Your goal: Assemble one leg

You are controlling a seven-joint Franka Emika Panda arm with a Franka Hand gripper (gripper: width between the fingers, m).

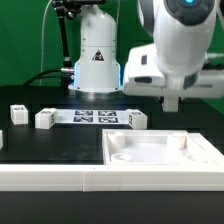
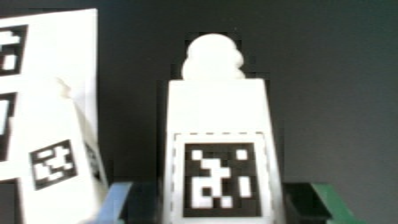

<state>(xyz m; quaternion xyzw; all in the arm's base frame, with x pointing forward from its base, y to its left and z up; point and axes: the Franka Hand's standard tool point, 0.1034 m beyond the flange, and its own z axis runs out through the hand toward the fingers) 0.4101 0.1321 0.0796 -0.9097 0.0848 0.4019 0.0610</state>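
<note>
In the wrist view a white leg point(image 2: 217, 120) with a rounded peg at its far end and a black-and-white tag on its face shows against the black table. My gripper point(image 2: 228, 203) is closed on the leg. Its blue finger point(image 2: 121, 202) and green finger point(image 2: 338, 202) stand on either side of the leg's near end. In the exterior view the gripper point(image 1: 171, 100) hangs low over the table just to the right of a leg point(image 1: 136, 118). Two more legs point(image 1: 44, 118) point(image 1: 18, 113) stand at the exterior view's left.
The marker board point(image 1: 97, 117) lies between the legs and also shows in the wrist view point(image 2: 39, 110) beside the leg. A large white panel point(image 1: 205, 160) with corner sockets lies in front. A white strip point(image 1: 40, 176) runs along the front left.
</note>
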